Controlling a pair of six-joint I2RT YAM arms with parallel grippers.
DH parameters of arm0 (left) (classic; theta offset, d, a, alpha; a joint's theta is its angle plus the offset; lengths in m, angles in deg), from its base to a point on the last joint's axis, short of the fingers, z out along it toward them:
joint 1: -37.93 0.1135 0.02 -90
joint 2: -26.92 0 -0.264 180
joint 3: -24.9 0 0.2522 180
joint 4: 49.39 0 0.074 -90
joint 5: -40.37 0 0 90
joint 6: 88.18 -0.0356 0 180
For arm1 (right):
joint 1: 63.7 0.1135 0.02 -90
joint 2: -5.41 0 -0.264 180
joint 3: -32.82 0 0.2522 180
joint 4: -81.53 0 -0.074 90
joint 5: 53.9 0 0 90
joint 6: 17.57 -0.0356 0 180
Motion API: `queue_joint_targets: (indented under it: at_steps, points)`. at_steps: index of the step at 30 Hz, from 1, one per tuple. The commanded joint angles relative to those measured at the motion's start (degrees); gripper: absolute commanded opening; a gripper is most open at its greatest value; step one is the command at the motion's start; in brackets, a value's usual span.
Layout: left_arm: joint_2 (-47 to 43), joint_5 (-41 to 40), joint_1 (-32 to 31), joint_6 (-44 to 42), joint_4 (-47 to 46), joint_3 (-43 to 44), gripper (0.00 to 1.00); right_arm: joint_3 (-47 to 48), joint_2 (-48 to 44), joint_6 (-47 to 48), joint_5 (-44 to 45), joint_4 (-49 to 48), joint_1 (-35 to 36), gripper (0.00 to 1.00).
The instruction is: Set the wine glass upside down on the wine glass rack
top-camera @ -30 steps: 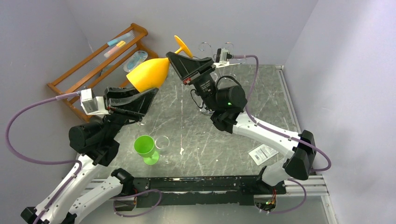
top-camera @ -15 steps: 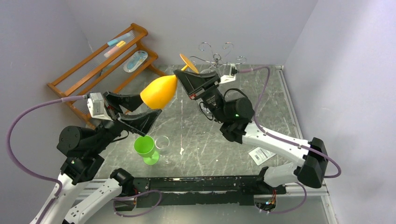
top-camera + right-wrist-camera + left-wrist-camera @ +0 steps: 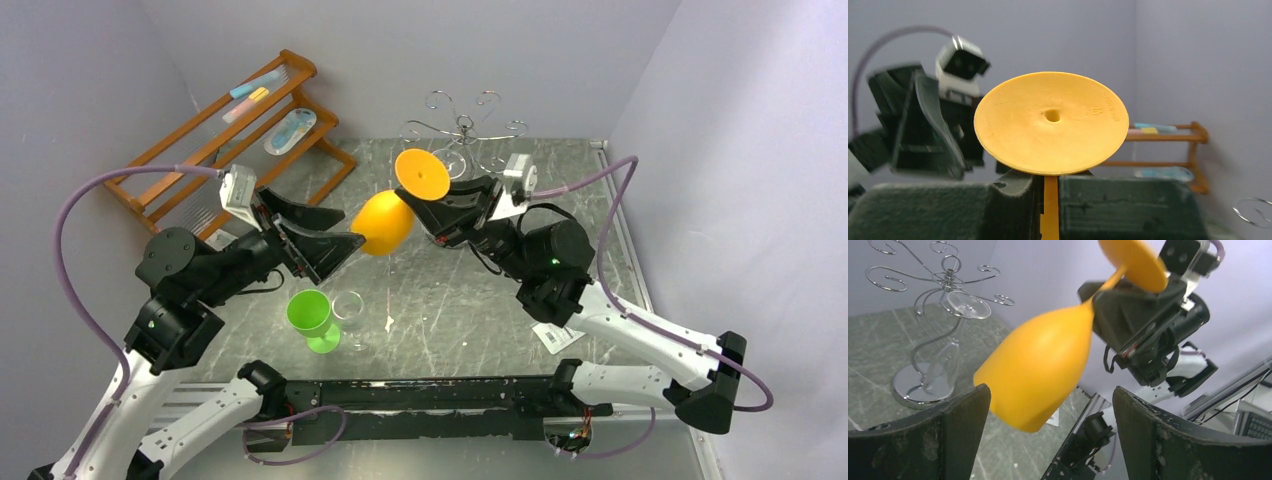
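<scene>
The orange wine glass (image 3: 383,222) hangs tilted in the air over the table, bowl low and to the left, round foot (image 3: 422,173) up. My right gripper (image 3: 432,208) is shut on its thin stem (image 3: 1050,205), just under the foot (image 3: 1050,122). My left gripper (image 3: 350,228) is open, its fingers on either side of the bowl's mouth end (image 3: 1043,365), close to it but not gripping. The silver wire wine glass rack (image 3: 462,128) stands at the back of the table. A clear glass (image 3: 955,355) hangs upside down on the rack (image 3: 943,285).
A green glass (image 3: 312,318) and a clear glass (image 3: 348,312) stand on the table near the front, below my left gripper. An orange-brown wooden shelf (image 3: 230,130) stands at the back left. A paper label (image 3: 563,329) lies at the right front.
My left gripper opened and let go of the orange bowl as it moved down. My right gripper carried the glass by its stem down and to the right, turning its foot upward.
</scene>
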Motion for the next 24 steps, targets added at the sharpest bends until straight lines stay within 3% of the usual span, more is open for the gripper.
queue_joint_targets:
  at_steps: [1,10,14,16,24]
  points:
    - [0.72,-1.72,-0.22,7.82,-5.21,1.34,0.96,-1.62,-1.91,14.35,-1.81,13.95,0.32,0.0]
    - [0.4,-4.81,-0.24,14.12,-7.6,-0.89,0.96,-5.71,-4.94,15.51,-2.29,16.43,0.29,0.0]
    - [2.66,-6.31,-0.21,27.4,-3.37,-0.47,0.95,-5.77,-4.85,16.55,-4.37,17.58,0.31,0.0]
    - [4.25,-3.31,-0.21,32.08,-5.55,-1.53,0.94,-4.71,-4.18,17.41,-5.31,18.6,0.29,0.0]
    - [7.06,-1.65,-0.22,33.41,-7.47,-1.08,0.89,-2.32,-2.1,19.35,-6.4,20.95,0.28,0.0]
